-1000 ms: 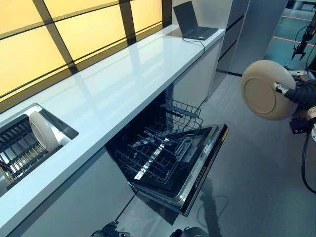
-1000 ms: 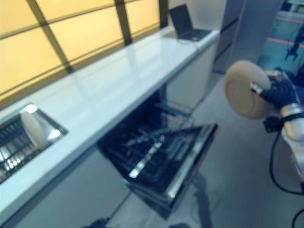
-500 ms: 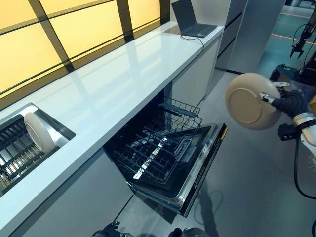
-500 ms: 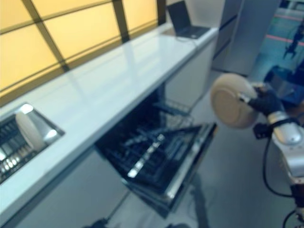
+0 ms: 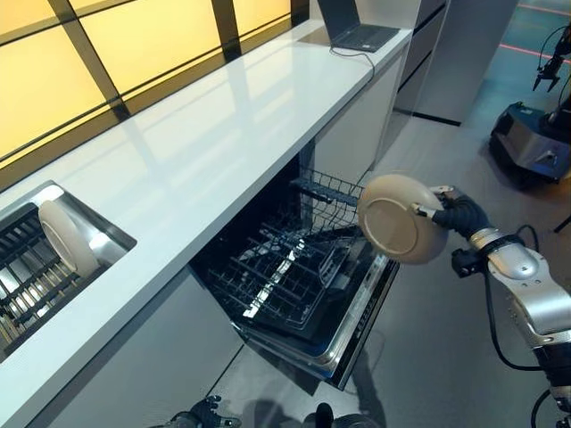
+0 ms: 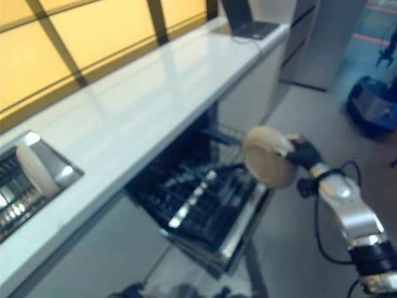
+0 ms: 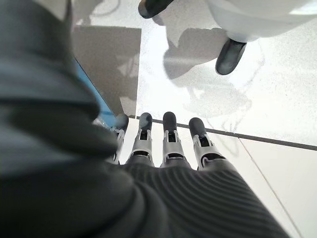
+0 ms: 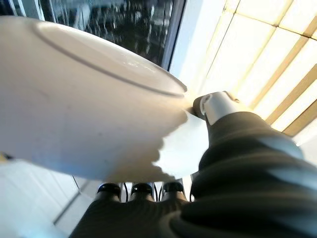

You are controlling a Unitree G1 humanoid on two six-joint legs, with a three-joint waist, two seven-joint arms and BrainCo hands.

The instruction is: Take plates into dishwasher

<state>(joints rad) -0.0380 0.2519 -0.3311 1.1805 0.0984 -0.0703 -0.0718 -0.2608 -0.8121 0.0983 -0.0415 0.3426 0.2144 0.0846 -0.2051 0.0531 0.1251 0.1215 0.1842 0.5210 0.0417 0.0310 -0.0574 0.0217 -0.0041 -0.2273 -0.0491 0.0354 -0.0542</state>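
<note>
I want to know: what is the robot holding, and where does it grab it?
The right hand holds a plate by its rim.

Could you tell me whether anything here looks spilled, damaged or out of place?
Nothing stands out. The right hand holds a whole plate above the open dishwasher; another plate stands in the rack set into the counter.

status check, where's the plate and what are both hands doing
Right hand shut on beige plate, held on edge over open dishwasher door. Left hand open, idle, low by floor. Second plate in sink rack. Path clear.
</note>
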